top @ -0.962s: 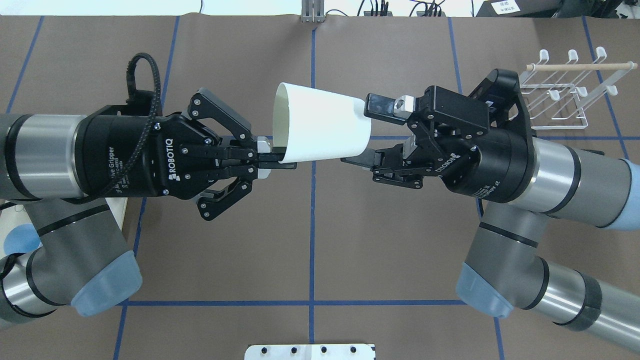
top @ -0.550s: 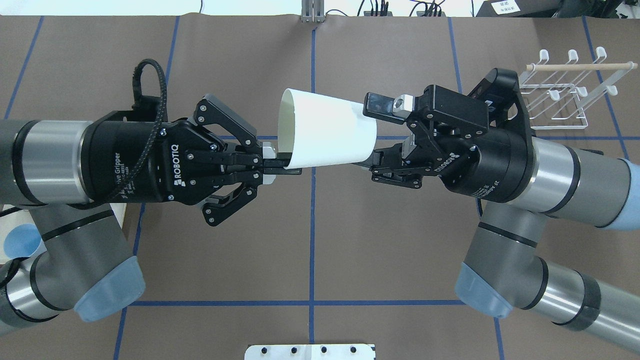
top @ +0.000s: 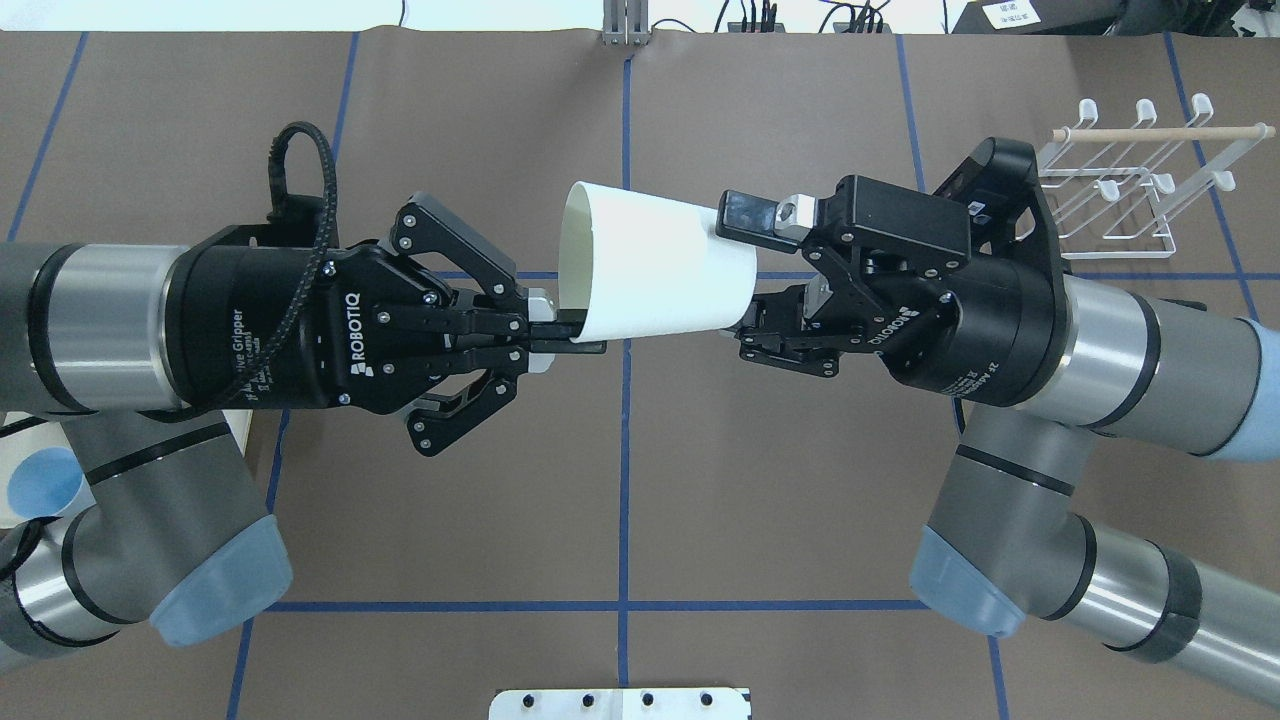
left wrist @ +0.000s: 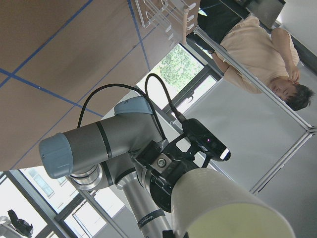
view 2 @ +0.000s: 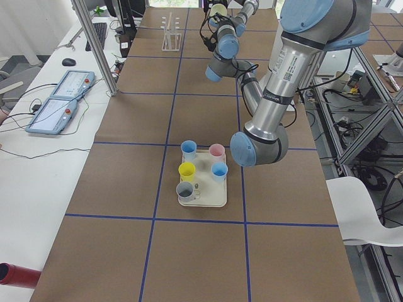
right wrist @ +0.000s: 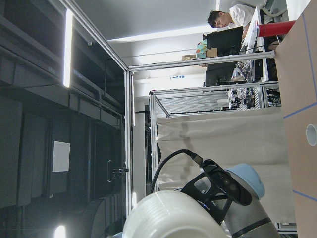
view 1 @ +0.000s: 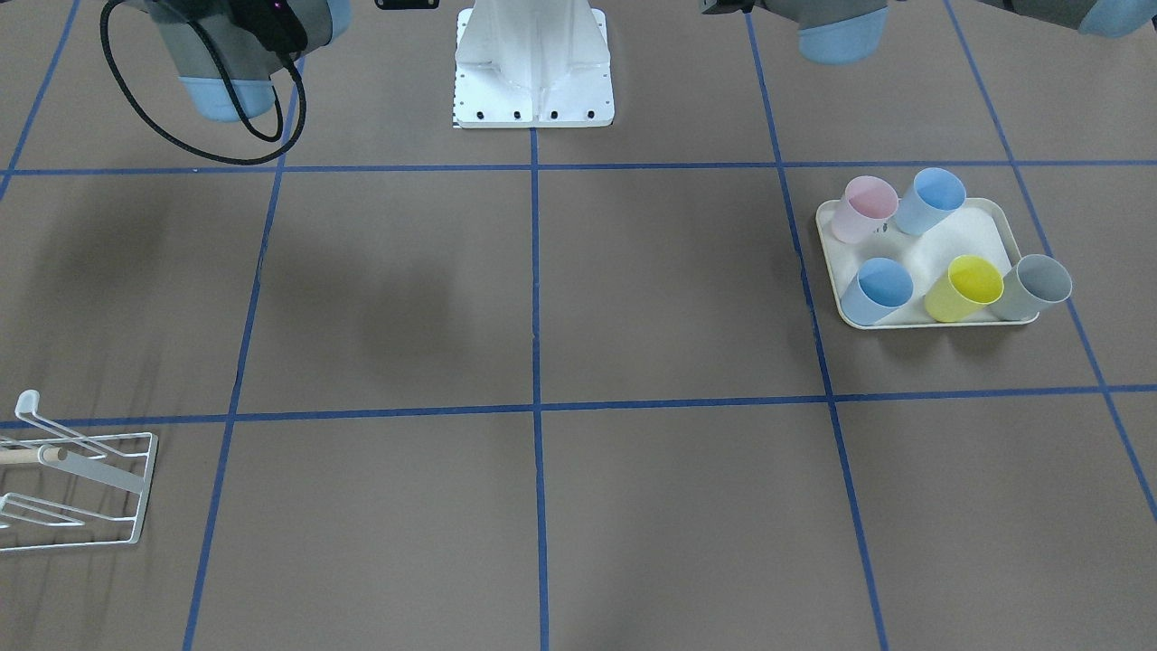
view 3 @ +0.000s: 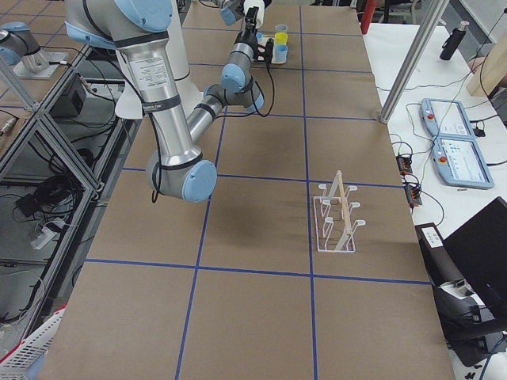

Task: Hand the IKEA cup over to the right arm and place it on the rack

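The white IKEA cup (top: pixel 650 265) hangs on its side above the table's middle, mouth towards the left arm. My left gripper (top: pixel 580 340) is shut on the near side of its rim. My right gripper (top: pixel 735 268) is open, with one finger (top: pixel 745 214) against the upper side of the cup's base and the other mostly hidden below it. The cup's wall fills the bottom of the left wrist view (left wrist: pixel 223 208), and its base shows in the right wrist view (right wrist: pixel 168 215). The white wire rack (top: pixel 1120 190) (view 1: pixel 72 488) stands on the table at the far right, behind the right arm.
A cream tray (view 1: pixel 981 231) holding several coloured cups sits on the left arm's side of the table. The robot's white base plate (view 1: pixel 533 90) is at the near middle edge. A person (left wrist: pixel 262 49) shows beyond the table.
The left arm has carried the cup to the right. The right gripper has begun to close, with its fingers along the cup's base.
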Robot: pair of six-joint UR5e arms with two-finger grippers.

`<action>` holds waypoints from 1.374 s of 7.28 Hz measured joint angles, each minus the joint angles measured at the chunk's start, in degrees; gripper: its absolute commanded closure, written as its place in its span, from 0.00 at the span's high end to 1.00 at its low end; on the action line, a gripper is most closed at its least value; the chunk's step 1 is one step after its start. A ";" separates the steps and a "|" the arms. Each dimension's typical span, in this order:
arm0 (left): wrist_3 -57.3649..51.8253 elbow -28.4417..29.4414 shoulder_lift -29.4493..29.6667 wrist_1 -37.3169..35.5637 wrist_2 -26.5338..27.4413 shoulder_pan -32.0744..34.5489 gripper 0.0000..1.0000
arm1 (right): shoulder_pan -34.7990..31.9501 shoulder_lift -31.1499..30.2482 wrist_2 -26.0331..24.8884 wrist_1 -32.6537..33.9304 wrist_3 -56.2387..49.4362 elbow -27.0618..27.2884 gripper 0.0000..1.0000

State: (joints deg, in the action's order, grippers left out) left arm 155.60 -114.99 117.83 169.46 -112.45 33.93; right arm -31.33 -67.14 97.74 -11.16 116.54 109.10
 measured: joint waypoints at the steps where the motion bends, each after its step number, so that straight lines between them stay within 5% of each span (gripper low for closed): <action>1: -0.04 0.02 0.10 -0.01 0.07 0.00 0.14 | 0.01 -0.01 0.00 0.00 0.00 0.02 0.73; 2: -0.13 0.03 0.13 -0.01 0.20 -0.01 0.51 | 0.03 0.01 0.00 0.00 0.00 0.04 0.55; 4: -0.51 0.09 0.15 -0.01 0.64 -0.01 1.00 | 0.04 0.07 0.00 0.00 -0.02 0.06 0.26; 10: -6.81 -0.48 -3.41 -0.64 6.15 2.33 1.00 | -1.17 -2.04 -2.24 0.16 -4.91 -2.98 0.16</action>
State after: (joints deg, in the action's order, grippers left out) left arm 148.78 -115.48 114.42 168.82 -106.30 36.26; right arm -32.49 -69.18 95.49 -11.00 111.63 106.12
